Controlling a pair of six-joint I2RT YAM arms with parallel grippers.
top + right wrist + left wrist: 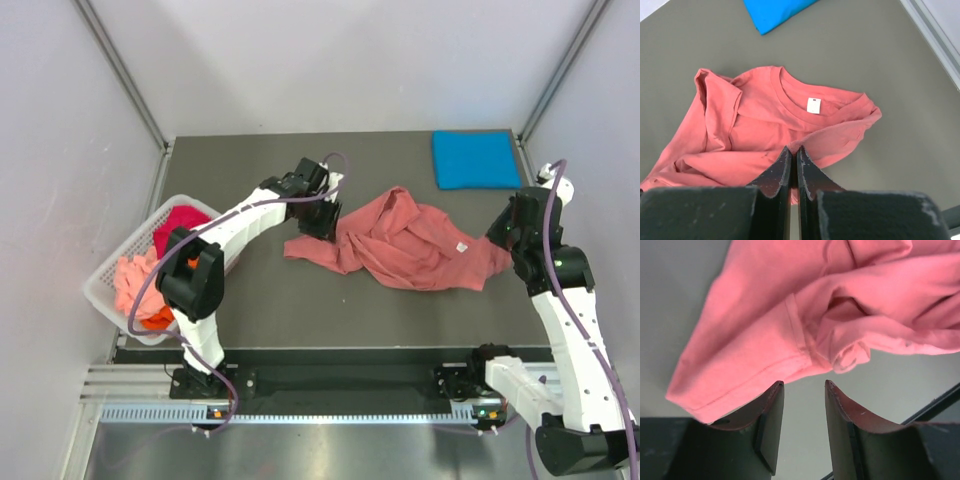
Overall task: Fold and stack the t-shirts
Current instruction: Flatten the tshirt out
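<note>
A salmon-pink t-shirt (pixel 400 245) lies crumpled mid-table, neck label up. In the right wrist view my right gripper (pixel 794 149) is shut on a pinched fold of this salmon-pink shirt (pixel 765 125) near its sleeve edge. From above, that right gripper (pixel 500 240) is at the shirt's right end. My left gripper (pixel 320 225) hovers over the shirt's left end; the left gripper (pixel 804 386) is open with only bare table between its fingers, the shirt's hem (pixel 740 385) just beyond the tips. A folded bright blue t-shirt (pixel 475 158) lies at the back right.
A white slatted basket (pixel 103 278) stands on the table's left end, holding a magenta shirt (pixel 185 222), a pale pink one (pixel 130 280) and an orange one (pixel 155 320). Grey walls close in on both sides and the back.
</note>
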